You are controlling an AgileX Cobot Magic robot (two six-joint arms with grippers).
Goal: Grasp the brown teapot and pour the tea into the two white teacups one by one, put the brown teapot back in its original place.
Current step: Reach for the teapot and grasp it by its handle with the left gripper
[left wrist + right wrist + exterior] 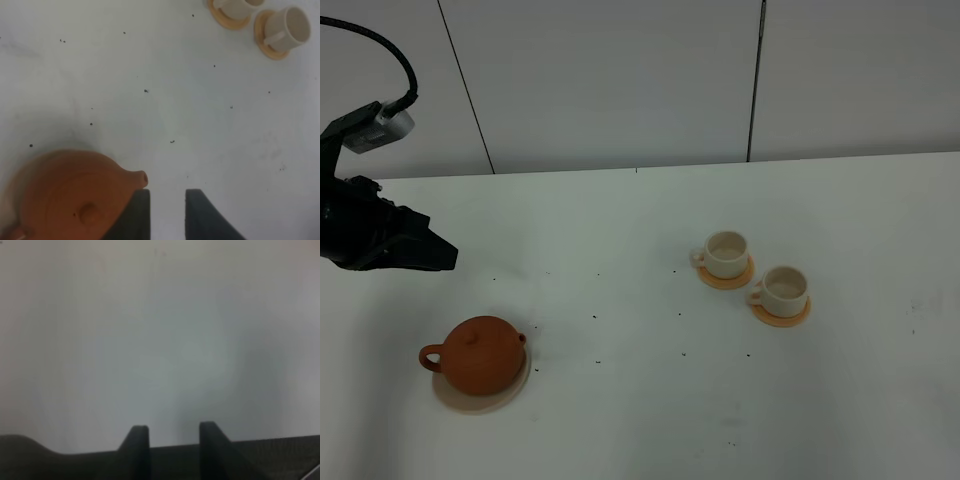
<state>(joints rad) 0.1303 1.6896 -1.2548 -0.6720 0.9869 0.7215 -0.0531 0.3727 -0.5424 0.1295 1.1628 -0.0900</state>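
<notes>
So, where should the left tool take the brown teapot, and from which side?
Probably the loop handle, sticking out opposite the spout, on the left in the high view. Approach from above there; the brown teapot's round body looks too wide.

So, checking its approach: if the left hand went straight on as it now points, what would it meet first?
Probably bare table beside the brown teapot, by its spout; the left hand seems aimed narrowly past it, though depth is unclear.
</notes>
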